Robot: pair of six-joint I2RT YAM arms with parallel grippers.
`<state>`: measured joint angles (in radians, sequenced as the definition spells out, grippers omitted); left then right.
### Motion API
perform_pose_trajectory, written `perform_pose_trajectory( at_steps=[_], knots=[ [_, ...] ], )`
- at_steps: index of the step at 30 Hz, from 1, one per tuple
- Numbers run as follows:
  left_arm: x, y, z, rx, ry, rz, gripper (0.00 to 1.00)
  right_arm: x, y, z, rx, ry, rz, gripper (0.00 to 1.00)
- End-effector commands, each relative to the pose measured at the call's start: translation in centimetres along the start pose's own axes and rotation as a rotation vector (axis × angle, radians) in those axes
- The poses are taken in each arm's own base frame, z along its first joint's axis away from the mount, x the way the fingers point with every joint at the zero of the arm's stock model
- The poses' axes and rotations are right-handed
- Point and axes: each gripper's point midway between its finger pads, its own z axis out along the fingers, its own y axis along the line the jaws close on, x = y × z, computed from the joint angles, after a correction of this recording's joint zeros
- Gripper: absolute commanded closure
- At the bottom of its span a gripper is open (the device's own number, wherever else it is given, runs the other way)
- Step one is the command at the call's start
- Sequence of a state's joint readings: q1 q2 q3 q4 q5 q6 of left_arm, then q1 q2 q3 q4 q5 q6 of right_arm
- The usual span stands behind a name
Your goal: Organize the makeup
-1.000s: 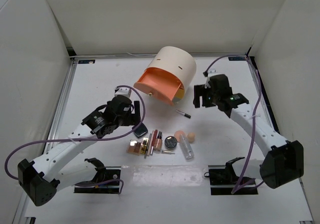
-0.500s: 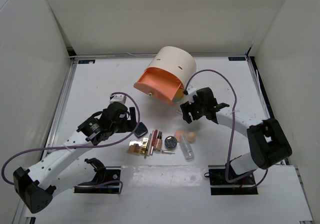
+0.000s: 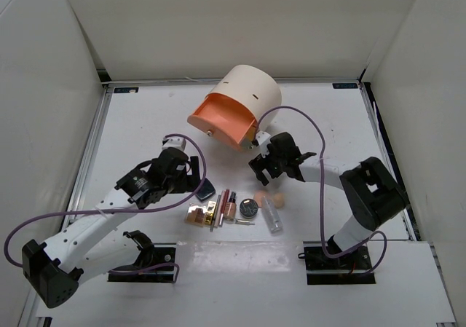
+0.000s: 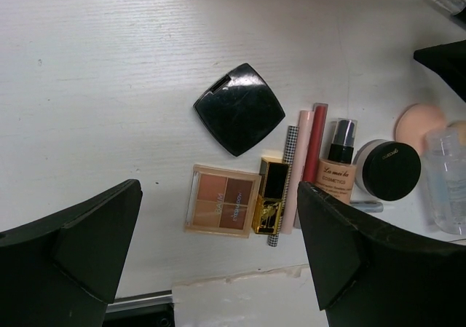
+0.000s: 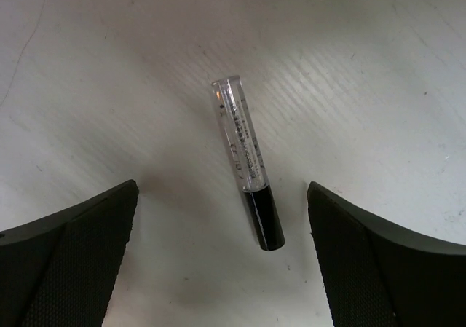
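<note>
The makeup lies in a row near the table's front. In the left wrist view I see a black square compact (image 4: 239,108), an eyeshadow palette (image 4: 222,199), a gold-black lipstick (image 4: 269,197), slim tubes (image 4: 313,148), a foundation bottle (image 4: 336,170), a round dark compact (image 4: 391,170), a peach sponge (image 4: 419,121) and a clear bottle (image 4: 448,178). My left gripper (image 4: 217,190) (image 3: 198,187) is open above the palette and compact. My right gripper (image 5: 222,188) (image 3: 261,168) is open, low over a clear slim tube with a black cap (image 5: 245,159) that lies apart from the row.
A big cream cylinder box (image 3: 251,94) with an open orange drawer (image 3: 218,119) stands at the back, just behind the right gripper. The row of makeup (image 3: 233,209) lies between the two arms. White walls close in the table's sides.
My right arm has swung left and down from the right side until it is over the slim tube. My left gripper has shifted slightly toward the row. The cylinder box sits a little further left.
</note>
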<state>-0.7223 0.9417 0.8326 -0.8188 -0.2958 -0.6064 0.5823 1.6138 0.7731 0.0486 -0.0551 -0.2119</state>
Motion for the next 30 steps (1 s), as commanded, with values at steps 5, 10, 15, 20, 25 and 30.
perform_pose_trajectory(
  at_steps=[5, 10, 15, 20, 25, 30],
  knots=[
    [-2.1, -0.8, -1.3, 0.033, -0.061, -0.009, 0.02, -1.0, -1.5, -0.4, 0.113, -0.004, 0.011, 0.01],
    [-2.4, -0.6, -1.3, 0.007, -0.059, 0.004, 0.02, 1.1, -1.5, 0.2, 0.063, 0.111, 0.034, 0.01],
    [-2.6, -0.3, -1.4, -0.005, -0.069, 0.001, 0.02, 1.9, -0.6, 0.6, -0.022, 0.157, 0.022, 0.14],
    [-3.4, -0.3, -1.8, -0.015, -0.091, -0.003, 0.02, 2.0, -0.2, 0.2, -0.036, 0.156, 0.029, 0.46],
    [-3.8, 0.0, -1.9, -0.034, -0.101, -0.004, 0.02, 2.9, -0.2, -1.2, -0.009, 0.156, 0.042, 0.83],
    [-4.1, -0.2, -1.9, -0.030, -0.110, -0.008, 0.02, 2.4, -0.8, -3.0, 0.047, 0.119, 0.061, 0.95]
  ],
)
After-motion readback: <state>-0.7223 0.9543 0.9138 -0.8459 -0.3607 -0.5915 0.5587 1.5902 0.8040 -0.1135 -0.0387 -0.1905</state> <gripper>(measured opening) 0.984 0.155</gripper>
